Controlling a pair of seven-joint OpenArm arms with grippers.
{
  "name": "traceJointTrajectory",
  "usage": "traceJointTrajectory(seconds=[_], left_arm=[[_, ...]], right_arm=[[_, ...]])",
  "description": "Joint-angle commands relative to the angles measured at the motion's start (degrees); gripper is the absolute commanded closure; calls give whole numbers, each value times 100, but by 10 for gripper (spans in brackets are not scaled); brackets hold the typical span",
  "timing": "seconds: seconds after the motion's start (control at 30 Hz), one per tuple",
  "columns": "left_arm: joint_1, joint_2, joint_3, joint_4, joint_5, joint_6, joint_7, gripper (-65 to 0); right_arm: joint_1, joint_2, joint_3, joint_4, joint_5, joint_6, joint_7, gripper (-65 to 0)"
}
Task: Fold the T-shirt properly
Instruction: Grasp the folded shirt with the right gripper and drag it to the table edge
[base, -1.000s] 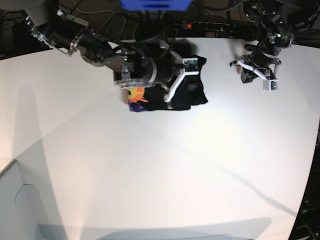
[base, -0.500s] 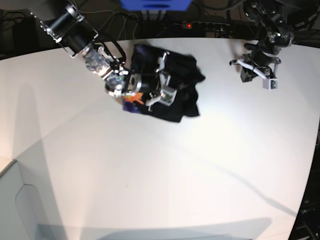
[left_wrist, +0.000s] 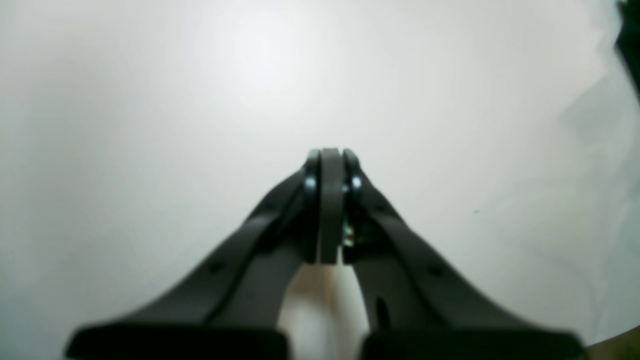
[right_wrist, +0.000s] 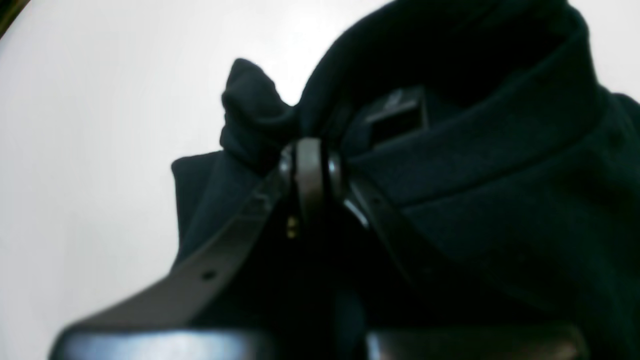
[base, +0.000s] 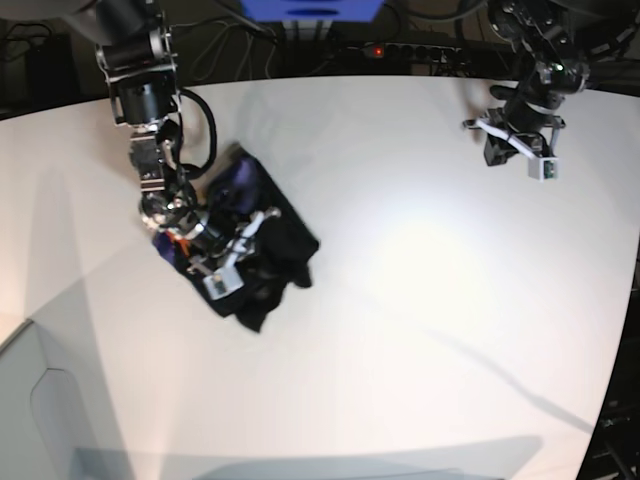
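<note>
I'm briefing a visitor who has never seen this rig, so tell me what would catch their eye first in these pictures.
First, the black T-shirt, folded into a rough packet on the white table at the left of the base view, a bit of orange print showing at its edge. The right claw is shut on a fold of it. Far across the table, the left claw is shut on nothing, over bare tabletop.

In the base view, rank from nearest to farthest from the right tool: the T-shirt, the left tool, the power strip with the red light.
1. T-shirt: folded into a packet under the right tool, pinched in it.
2. Power strip: behind the table's far edge, centre.
3. Left tool: far corner on the view's right, shut, empty.
</note>
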Motion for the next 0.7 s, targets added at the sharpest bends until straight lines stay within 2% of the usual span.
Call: traceJointTrajectory(seconds=[0.0,0.2,0.43,0.67], left_arm=[[37,-42,-23,112,-96,-15,-90,-4],[46,-51,-23,209,-96,-15,-90,-4],[99,-51,-23,279,-104,-15,-81,-4],[125,-51,-23,279,-104,-15,-81,-4]], right_arm=[[-41,252,261,-143,-326,-587,-403,0],[-32,454,1544,-389,-326,-622,-394,0],[-120,885,2142,-407,-326,-622,-394,0],[-595,1359,2881,-380,-326,-587,-386,0]])
